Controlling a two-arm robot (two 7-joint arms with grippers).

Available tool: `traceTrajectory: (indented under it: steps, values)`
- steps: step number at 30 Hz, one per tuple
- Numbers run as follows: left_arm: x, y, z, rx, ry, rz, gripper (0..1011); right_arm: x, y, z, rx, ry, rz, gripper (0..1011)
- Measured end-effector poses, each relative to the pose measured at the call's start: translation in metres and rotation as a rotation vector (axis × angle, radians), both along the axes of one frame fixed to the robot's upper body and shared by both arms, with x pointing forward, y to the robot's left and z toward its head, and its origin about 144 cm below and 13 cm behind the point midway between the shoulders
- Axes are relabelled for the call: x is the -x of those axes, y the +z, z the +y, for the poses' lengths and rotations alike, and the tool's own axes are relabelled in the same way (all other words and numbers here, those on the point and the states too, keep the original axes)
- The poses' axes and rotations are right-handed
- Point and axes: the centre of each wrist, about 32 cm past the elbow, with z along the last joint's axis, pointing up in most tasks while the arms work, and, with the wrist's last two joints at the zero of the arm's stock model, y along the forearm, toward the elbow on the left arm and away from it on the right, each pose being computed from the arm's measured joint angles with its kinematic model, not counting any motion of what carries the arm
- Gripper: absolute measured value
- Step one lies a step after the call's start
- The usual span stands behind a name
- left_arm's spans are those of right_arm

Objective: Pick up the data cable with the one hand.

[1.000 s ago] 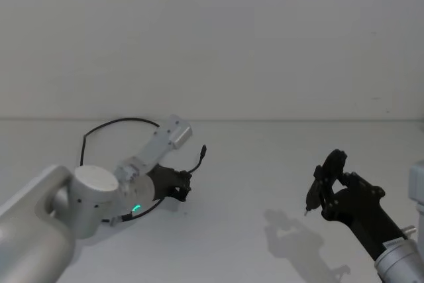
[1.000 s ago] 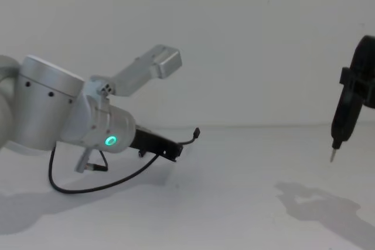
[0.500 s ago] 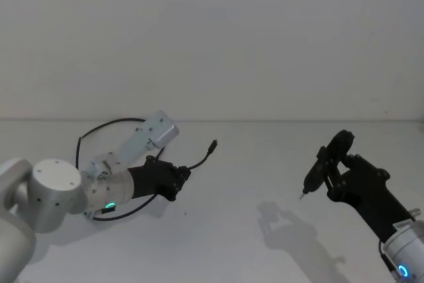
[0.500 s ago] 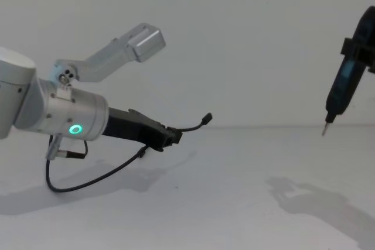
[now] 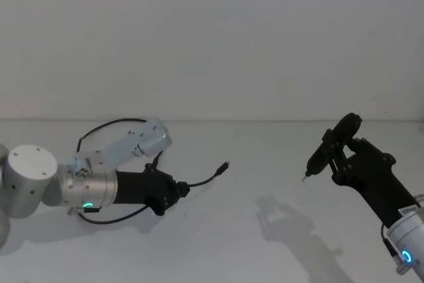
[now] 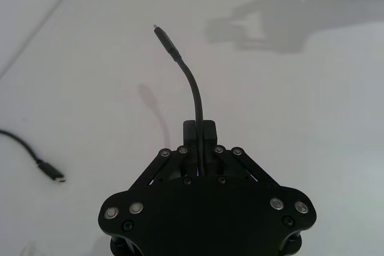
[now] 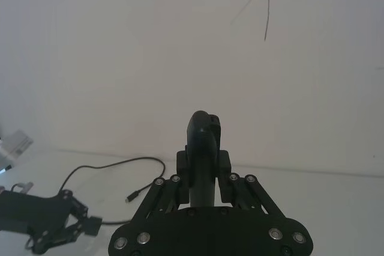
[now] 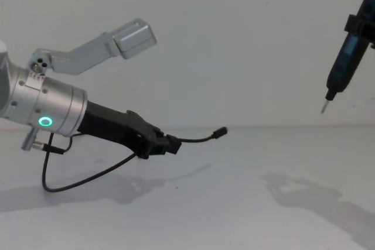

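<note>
While the left arm reaches in from the left edge of the head view, lying almost level above the white table [image 5: 232, 243], its silver barrel shows a green glowing ring [image 8: 45, 122] in the chest view. There the black wrist section slopes slightly down toward the middle of the frame. The left gripper [image 5: 179, 190] sits left of centre, its two fingers pressed together on the data cable [image 5: 202, 181]. The wrist view shows the cord pinched between the fingers [image 6: 208, 129].

From that pinch a short length of the cable runs out toward the frame's centre and curves up to a small plug [image 8: 220, 132] held clear of the table. Behind the fingers the cord droops in a slack loop under the arm, at the lower left of the chest view. A second plug [image 6: 54, 175] lies on the table at the lower left of the left wrist view.

The right arm rises from the lower right corner of the head view. The right gripper [image 5: 341, 157] is clamped around a slim black tool [image 8: 343, 68] whose thin metal tip points down, high above the table and well apart from the cable.
</note>
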Motion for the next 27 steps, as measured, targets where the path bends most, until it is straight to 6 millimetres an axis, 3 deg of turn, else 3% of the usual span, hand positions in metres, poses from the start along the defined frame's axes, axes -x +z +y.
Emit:
traceTrajectory:
  steps: [27]
  values:
    - [-0.008, 0.034, 0.004, -0.049, -0.296, -0.069, 65, -0.006, -0.014, 0.018, -0.012, 0.007, 0.017, 263]
